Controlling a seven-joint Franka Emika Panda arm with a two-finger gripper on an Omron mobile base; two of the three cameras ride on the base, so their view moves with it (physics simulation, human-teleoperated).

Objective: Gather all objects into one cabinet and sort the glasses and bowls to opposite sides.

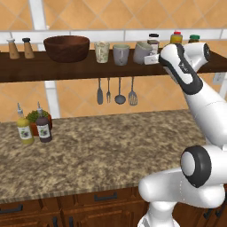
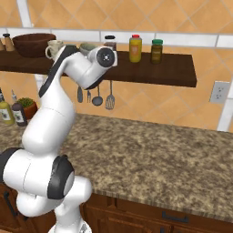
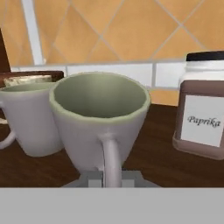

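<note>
- The white arm (image 1: pixel 199 111) rises from its base at the desk's front edge, bends at a dark elbow joint, and reaches up and forward to the wall shelf (image 1: pixel 53 66), with the wrist level with the plank.
- In the left base view the hand (image 1: pixel 156 59) points leftward along the shelf and sits right against the nearer grey mug (image 1: pixel 142 52).
- In the hand view that mug (image 3: pixel 101 122) stands very close, tilted on the shelf, its handle turned straight toward the camera and running down between the two dark tips at the bottom edge.
- The fingers (image 3: pixel 89 179) lie on either side of the handle, but so little of them shows that I cannot tell whether they are clenched on it or released.
- The second grey mug (image 1: pixel 121 54) stands just to the left of the first; in the hand view the two look touching or nearly so.
- The cream patterned cup (image 1: pixel 102 51) stands next along the shelf to the left, near the second mug.
- The big dark wooden bowl (image 1: pixel 67 48) sits left of the cup, and two shakers (image 1: pixel 20 48) stand at the shelf's left end.
- A paprika jar (image 3: pixel 202 107) stands just right of the nearer mug, and two jars with coloured lids (image 2: pixel 144 49) stand farther right on the same plank.
- Utensils (image 1: pixel 116 92) hang under the shelf; two bottles (image 1: pixel 33 126) and a small potted plant (image 1: pixel 36 117) stand at the left of the speckled desk (image 1: pixel 111 150).
</note>
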